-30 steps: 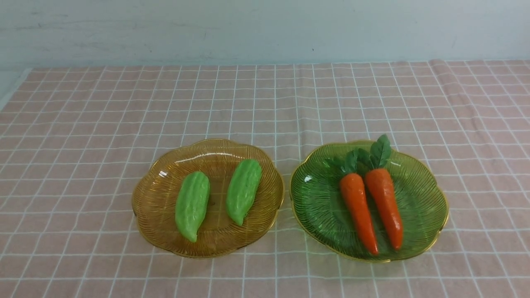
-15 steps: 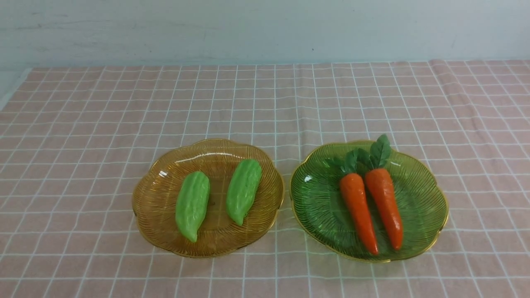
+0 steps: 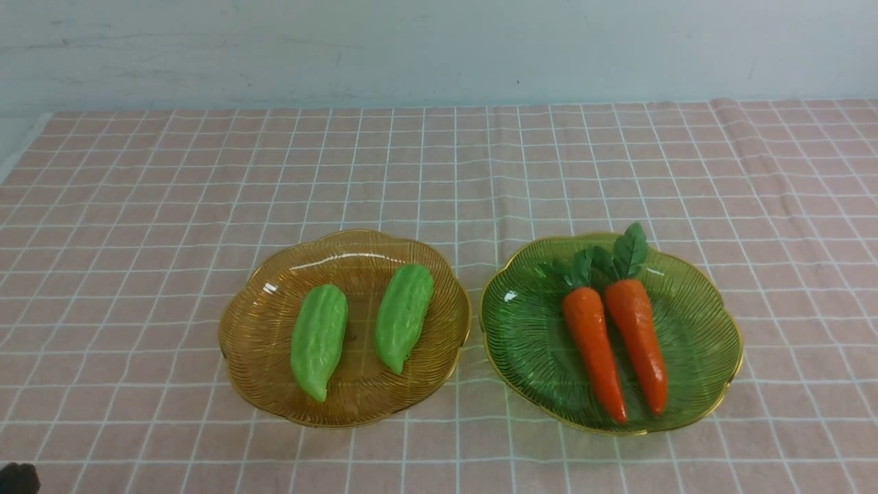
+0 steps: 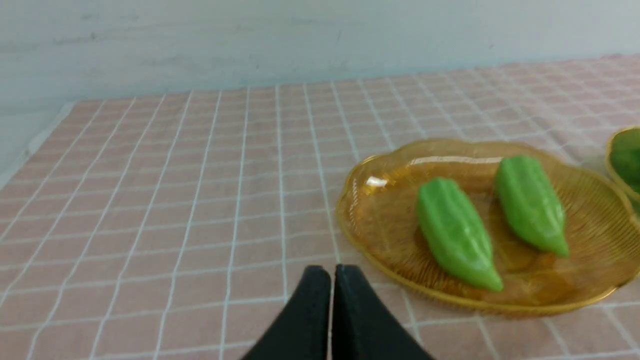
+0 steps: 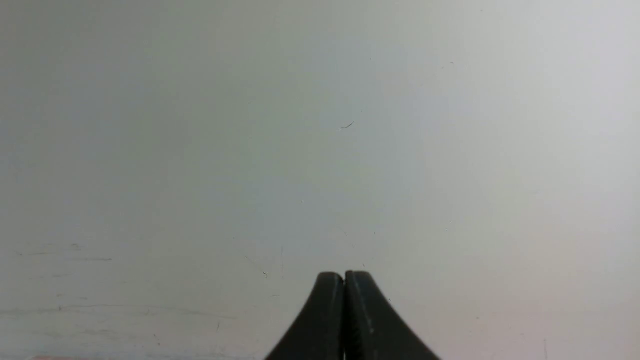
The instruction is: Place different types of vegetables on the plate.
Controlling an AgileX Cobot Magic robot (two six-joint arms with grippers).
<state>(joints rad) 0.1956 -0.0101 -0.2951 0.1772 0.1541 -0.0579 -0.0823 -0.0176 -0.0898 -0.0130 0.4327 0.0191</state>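
Note:
Two light-green bumpy gourds [image 3: 318, 340] [image 3: 403, 316] lie side by side on an amber glass plate [image 3: 267, 322], also seen in the left wrist view as gourds [image 4: 455, 232] [image 4: 530, 204] on the amber plate [image 4: 380, 220]. Two orange carrots [image 3: 594, 348] [image 3: 638, 336] with green leafy tops lie on a green glass plate [image 3: 528, 336]. My left gripper [image 4: 333, 272] is shut and empty, near the table's front, left of the amber plate; only a dark tip of it [image 3: 17, 478] shows in the front view. My right gripper [image 5: 344, 278] is shut and empty, facing a bare wall.
A pink checked cloth [image 3: 137, 206] covers the table. A pale wall [image 3: 439, 48] stands behind it. The cloth's left edge [image 3: 20, 154] shows at the far left. The green plate's rim [image 4: 617, 160] peeks in at the left wrist view's edge.
A dark tip of my left gripper has come into the front view's bottom left corner. Plates and vegetables have not moved.

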